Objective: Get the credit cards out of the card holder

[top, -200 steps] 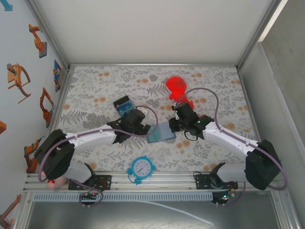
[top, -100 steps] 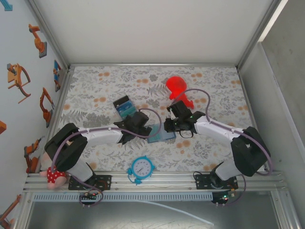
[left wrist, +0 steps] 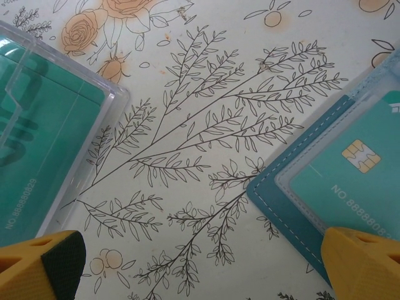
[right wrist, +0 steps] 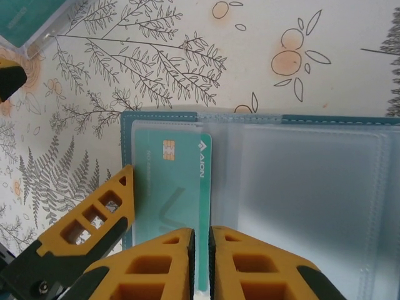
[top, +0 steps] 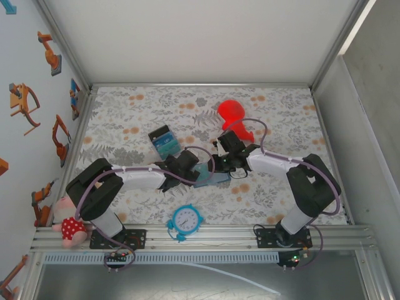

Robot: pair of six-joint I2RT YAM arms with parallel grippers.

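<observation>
A floral tablecloth (top: 144, 106), printed with orange blossoms and grey ferns, covers the table; white walls (top: 200, 37) box it in, with an aluminium rail (top: 231, 239) along the near edge; the card holder (top: 215, 177) lies open near the middle, between the two arms; the right gripper (right wrist: 201, 262) is nearly closed above the edge of a teal credit card (right wrist: 169, 187); the left gripper (left wrist: 200, 269) is spread wide and empty, one fingertip over the card holder's corner.

White walls (top: 187, 37) enclose a floral-patterned table (top: 281, 106) with an aluminium front rail (top: 219, 234).
</observation>
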